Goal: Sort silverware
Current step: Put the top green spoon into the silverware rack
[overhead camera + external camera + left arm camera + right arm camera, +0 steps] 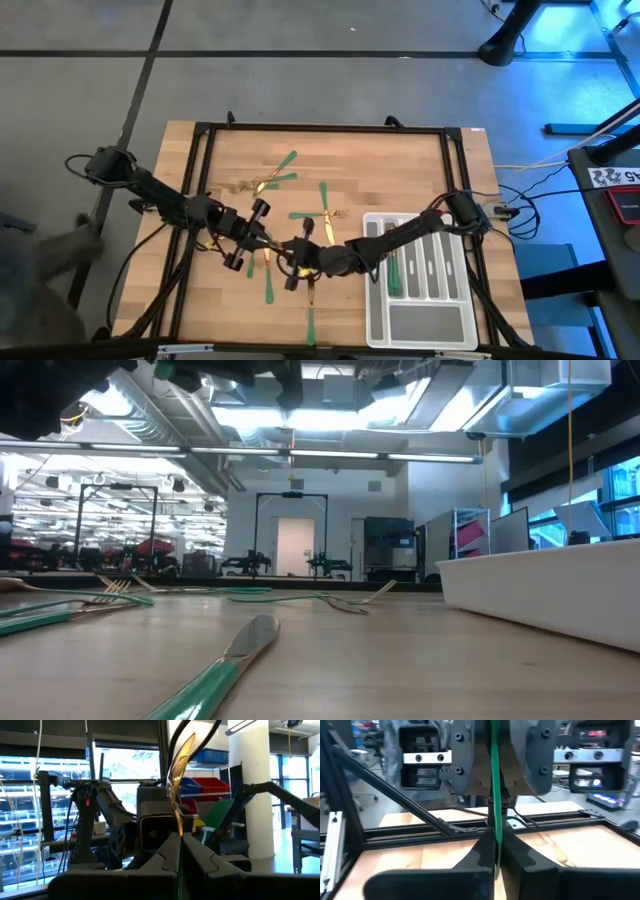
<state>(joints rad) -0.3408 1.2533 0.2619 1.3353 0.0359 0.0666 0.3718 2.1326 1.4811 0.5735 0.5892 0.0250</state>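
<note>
Both grippers, left gripper point(179, 851) and right gripper point(496, 851), are clamping one green-handled utensil point(179, 770), probably a spoon, beside the tray point(372, 318); mistimed release risks dropping it.

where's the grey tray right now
In the high view the grey tray sits at the table's near right corner, under the right arm, green-handled silverware inside.

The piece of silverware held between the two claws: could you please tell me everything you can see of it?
The held piece has a shiny gold head, curved and seen edge-on, so whether it is a fork, spoon or knife cannot be told, and a slim green handle that looks like plastic. It appears to be held clear of the wooden table, over its middle. The left claw is shut on it just below the head; the right claw is shut on the handle.
</note>
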